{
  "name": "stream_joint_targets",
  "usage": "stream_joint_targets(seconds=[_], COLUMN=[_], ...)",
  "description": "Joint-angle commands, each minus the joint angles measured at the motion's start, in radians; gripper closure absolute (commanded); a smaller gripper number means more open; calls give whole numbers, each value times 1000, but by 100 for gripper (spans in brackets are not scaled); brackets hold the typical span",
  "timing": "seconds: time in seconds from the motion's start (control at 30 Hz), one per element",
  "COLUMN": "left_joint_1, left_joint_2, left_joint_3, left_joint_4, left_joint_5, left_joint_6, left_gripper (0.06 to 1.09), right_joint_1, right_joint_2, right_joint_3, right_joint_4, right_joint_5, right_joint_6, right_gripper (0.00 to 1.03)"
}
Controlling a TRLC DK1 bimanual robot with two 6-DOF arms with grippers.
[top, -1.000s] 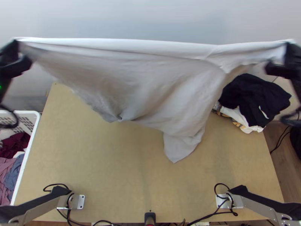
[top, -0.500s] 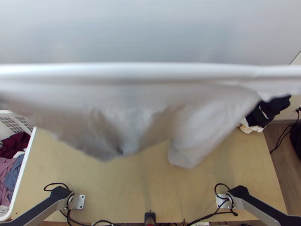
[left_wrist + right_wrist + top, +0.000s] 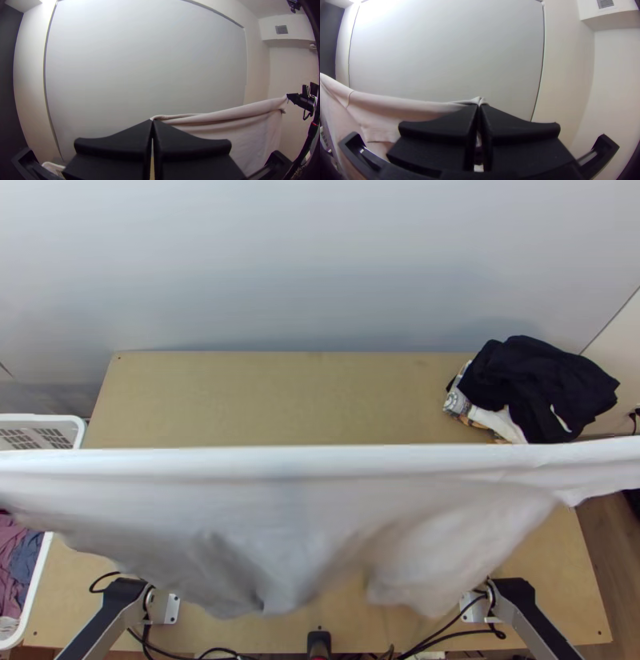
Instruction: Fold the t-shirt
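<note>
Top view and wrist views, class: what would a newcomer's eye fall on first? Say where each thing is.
First, the pale t-shirt, hanging in the air right across the top view, its upper edge pulled nearly straight between the left gripper and the right gripper. Then the black cloth, heaped at the far right corner of the table.

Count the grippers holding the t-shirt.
2. The left gripper is shut on one end of the taut top edge of the t-shirt, above the table; the right gripper is shut on the other end.
</note>
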State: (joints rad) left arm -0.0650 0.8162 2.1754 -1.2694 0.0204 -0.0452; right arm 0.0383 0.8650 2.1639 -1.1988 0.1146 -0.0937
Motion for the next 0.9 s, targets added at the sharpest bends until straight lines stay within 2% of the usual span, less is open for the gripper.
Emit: stream_joint_targets(seconds=[0.0, 0.23, 0.5, 0.7, 0.87], left_joint_1=[57, 51, 25, 30, 36], left_joint_2=[-71, -97, 1, 225, 437], left_joint_3=[-296, -684, -997, -1072, -1069], left_joint_4=[16, 248, 541, 766, 924], left_joint_5=[61, 62, 61, 44, 33], left_joint_6=[-76, -134, -191, -252, -288], left_gripper=[105, 105, 105, 105, 105], right_joint_1=[-44, 51, 54, 49, 51], right_joint_2=[-55, -12, 177, 422, 641], right_joint_3=[-266, -601, -885, -928, -854], right_joint_4=[21, 251, 562, 743, 835], right_joint_5=[-105, -105, -170, -179, -185], right_joint_6=[157, 279, 350, 385, 408], right_gripper=[100, 100, 100, 100, 100])
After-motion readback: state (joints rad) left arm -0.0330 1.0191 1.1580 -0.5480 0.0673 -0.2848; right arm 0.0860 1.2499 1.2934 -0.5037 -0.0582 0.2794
